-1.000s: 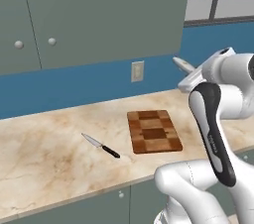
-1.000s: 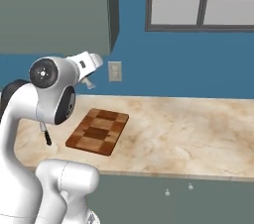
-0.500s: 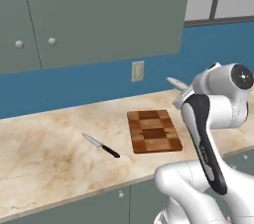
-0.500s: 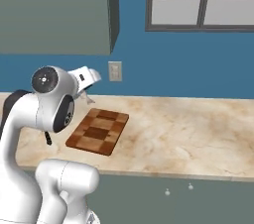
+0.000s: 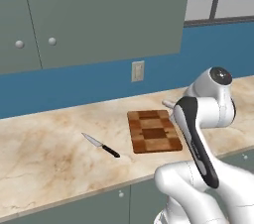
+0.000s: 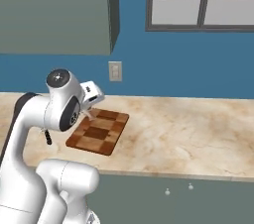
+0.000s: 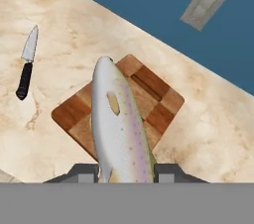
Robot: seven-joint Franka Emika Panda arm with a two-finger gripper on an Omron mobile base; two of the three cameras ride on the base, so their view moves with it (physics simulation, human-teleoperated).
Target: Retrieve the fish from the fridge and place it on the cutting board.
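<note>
— Fish [image 7: 120, 134] first: where is it at this moment?

— Clamped in the gripper [image 7: 125, 172], one dark finger tip on each flank, body pointing away from the hand. In the hand view it hangs in the air over the cutting board [image 7: 160, 103], not touching the wood.

— So which step is in hand?

— The carry is all but done, I judge; this is the approach for the set-down. From the right base view the hand sits above the far-left corner of the board [image 6: 106, 139].

— And what lies nearby?

— A knife [image 5: 100, 144] on the counter [image 5: 44, 153], well apart from the board to its left. An outlet [image 6: 115, 71] on the blue wall behind.

— What does the next move call for?

— Lowering until the fish rests along the checkered blocks, then parting the fingers. Since it is nearly as long as the board's short side, I would line it up with the long side so neither end hangs off.
</note>
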